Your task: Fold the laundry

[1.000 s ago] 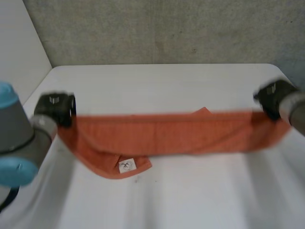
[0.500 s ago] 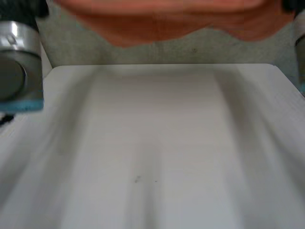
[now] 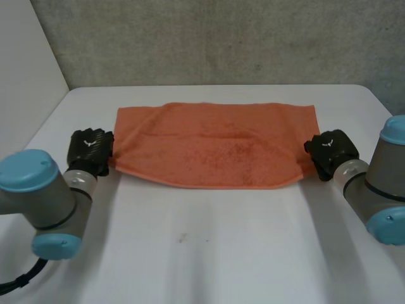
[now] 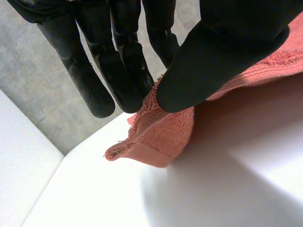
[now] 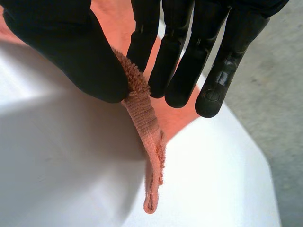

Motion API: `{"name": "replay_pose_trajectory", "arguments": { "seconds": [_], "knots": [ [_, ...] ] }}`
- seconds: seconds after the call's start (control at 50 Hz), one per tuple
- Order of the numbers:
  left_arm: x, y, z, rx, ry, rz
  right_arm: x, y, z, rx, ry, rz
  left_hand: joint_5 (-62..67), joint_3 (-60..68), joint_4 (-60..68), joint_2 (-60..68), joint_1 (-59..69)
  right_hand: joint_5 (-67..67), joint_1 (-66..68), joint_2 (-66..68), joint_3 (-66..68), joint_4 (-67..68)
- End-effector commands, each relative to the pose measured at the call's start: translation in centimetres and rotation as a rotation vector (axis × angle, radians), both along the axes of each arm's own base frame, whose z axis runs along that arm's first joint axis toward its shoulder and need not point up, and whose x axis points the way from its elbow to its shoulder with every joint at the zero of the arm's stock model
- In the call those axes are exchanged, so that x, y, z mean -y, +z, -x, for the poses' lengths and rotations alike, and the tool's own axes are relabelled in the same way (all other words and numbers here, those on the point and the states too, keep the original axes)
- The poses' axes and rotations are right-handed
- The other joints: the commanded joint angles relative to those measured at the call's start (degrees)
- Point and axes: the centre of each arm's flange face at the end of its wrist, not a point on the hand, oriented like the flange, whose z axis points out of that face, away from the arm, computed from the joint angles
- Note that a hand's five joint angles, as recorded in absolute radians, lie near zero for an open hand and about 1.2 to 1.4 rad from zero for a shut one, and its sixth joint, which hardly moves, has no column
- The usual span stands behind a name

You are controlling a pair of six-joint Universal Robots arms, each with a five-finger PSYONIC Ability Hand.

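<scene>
On the far half of the white table [image 3: 209, 253] the orange towel [image 3: 215, 145] is spread as a wide rectangle, its long sides running across the table and its far edge close to the table's back edge. I cannot tell whether it is one layer or already doubled.

The step in hand looks like the lay-out before a fold: the far part of the cloth is down, the near edge is still held up off the table, and each hand is at a near corner. The left hand [image 3: 90, 151] is at the near left corner and the right hand [image 3: 330, 152] at the near right corner, and the near edge bows slightly between them.

The next move probably calls for both hands to lift together and carry the near edge over to meet the far edge. They would need to stay level and the same distance apart, so that the corners land square and the towel does not drag or bunch.

In the left wrist view, the thumb [image 4: 227, 52] presses the towel's hem against nearly straight fingers [image 4: 123, 71], with the corner poking out below the pinch. In the right wrist view, the thumb [image 5: 66, 52] and fingers [image 5: 180, 71] nip the edge the same way, and a short strip of hem hangs down toward the table. Both hands therefore have a firm pinch on the cloth and nothing else in them.
</scene>
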Motion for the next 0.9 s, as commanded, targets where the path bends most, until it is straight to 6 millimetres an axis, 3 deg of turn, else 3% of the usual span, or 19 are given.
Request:
{"name": "replay_pose_trajectory", "arguments": {
  "seconds": [0.02,0.06,0.08,0.12,0.22,0.34,0.4,0.44,0.46,0.48,0.5,0.54,0.56,0.6,0.62,0.66,0.72,0.76,0.9],
  "knots": [
    [-2.7,2.6,-2.3,0.026,0.048,-0.072,-2.8,2.5,2.0,-0.072,0.029,-0.132,10.6,10.3,10.2,10.2,11.5,13.0,24.2,12.0,11.6,11.5],
    [-4.8,4.3,-3.5,0.041,0.073,-0.128,-3.7,3.6,2.5,-0.106,0.045,-0.156,10.6,10.3,10.2,10.2,11.5,13.0,24.2,12.0,11.6,11.5],
    [-4.8,4.3,-3.5,0.041,0.073,-0.128,-3.7,3.6,2.5,-0.106,0.045,-0.156,10.6,10.3,10.2,10.2,11.5,13.0,24.2,12.0,11.6,11.5],
    [-6.9,6.2,-4.6,0.055,0.102,-0.188,-5.6,5.3,3.8,-0.19,0.067,-0.228,10.6,10.3,10.2,10.2,11.5,13.0,24.2,12.0,11.6,11.5],
    [-9.4,7.6,-5.7,0.068,0.115,-0.277,-7.6,6.7,5.8,-0.311,0.101,-0.353,10.6,10.3,10.2,10.2,11.5,13.0,24.2,12.0,11.6,11.5],
    [-9.1,7.9,-5.4,0.065,0.102,-0.259,-5.7,7.3,6.0,-0.315,0.097,-0.249,10.6,10.3,10.2,10.2,11.5,13.0,24.2,12.0,11.6,11.5],
    [-7.5,6.9,-4.9,0.065,0.095,-0.241,-4.8,6.5,6.0,-0.314,0.098,-0.237,10.6,10.3,10.2,10.2,11.5,13.0,24.2,12.0,11.6,11.5],
    [-4.6,5.7,-4.4,0.06,0.095,-0.215,-2.3,4.4,5.5,-0.314,0.097,-0.219,10.6,10.3,10.2,10.2,11.5,13.0,24.2,12.0,11.6,11.5],
    [-4.6,5.7,-4.4,0.06,0.095,-0.214,-2.3,4.4,5.5,-0.314,0.097,-0.219,10.6,10.3,10.2,10.2,11.5,13.0,24.2,12.0,11.6,11.5],
    [-3.1,5.1,-4.1,0.059,0.098,-0.199,-1.4,3.9,4.8,-0.306,0.101,-0.192,10.6,10.3,10.2,10.2,11.5,13.0,24.2,12.0,11.6,11.5],
    [-3.1,5.1,-4.1,0.059,0.098,-0.199,-0.6,3.8,3.7,-0.292,0.107,-0.151,10.6,10.3,10.2,10.2,11.5,13.0,24.2,12.0,11.6,11.5],
    [-0.3,4.0,-3.0,0.061,0.078,-0.161,0.4,3.8,2.7,-0.276,0.106,-0.107,10.6,10.3,10.2,10.2,11.5,13.0,24.2,12.0,11.6,11.5],
    [-0.2,4.0,-3.0,0.061,0.078,-0.161,1.5,3.3,2.0,-0.264,0.099,-0.07,10.6,10.3,10.2,10.2,11.5,13.0,24.2,12.0,11.6,11.5],
    [2.5,2.8,-1.6,0.073,0.056,-0.118,2.7,2.8,1.5,-0.258,0.091,-0.03,10.6,10.3,10.2,10.2,11.5,13.0,24.2,12.0,11.6,11.5],
    [2.5,2.8,-1.6,0.073,0.056,-0.117,2.7,2.8,1.5,-0.258,0.091,-0.03,10.6,10.3,10.2,10.2,11.5,13.0,24.2,12.0,11.6,11.5],
    [4.8,1.5,-0.4,0.085,0.042,-0.073,4.8,1.9,0.8,-0.243,0.081,0.051,10.6,10.3,10.2,10.2,11.5,13.0,24.2,12.0,11.6,11.5],
    [5.9,1.0,-0.1,0.086,0.039,-0.047,6.5,1.0,-0.3,-0.238,0.09,0.138,10.6,10.3,10.2,10.2,11.5,13.0,24.2,12.0,11.6,11.5],
    [7.6,0.5,0.6,0.079,0.037,0.012,7.2,0.5,-0.9,-0.232,0.094,0.179,10.6,10.3,10.2,10.2,11.5,13.0,24.2,12.0,11.6,11.5],
    [9.0,-0.4,2.4,0.06,0.005,0.096,9.6,-2.0,-1.6,-0.232,0.074,0.259,10.6,10.3,10.2,10.2,11.5,13.0,24.2,12.0,11.6,11.5]
  ]
}}
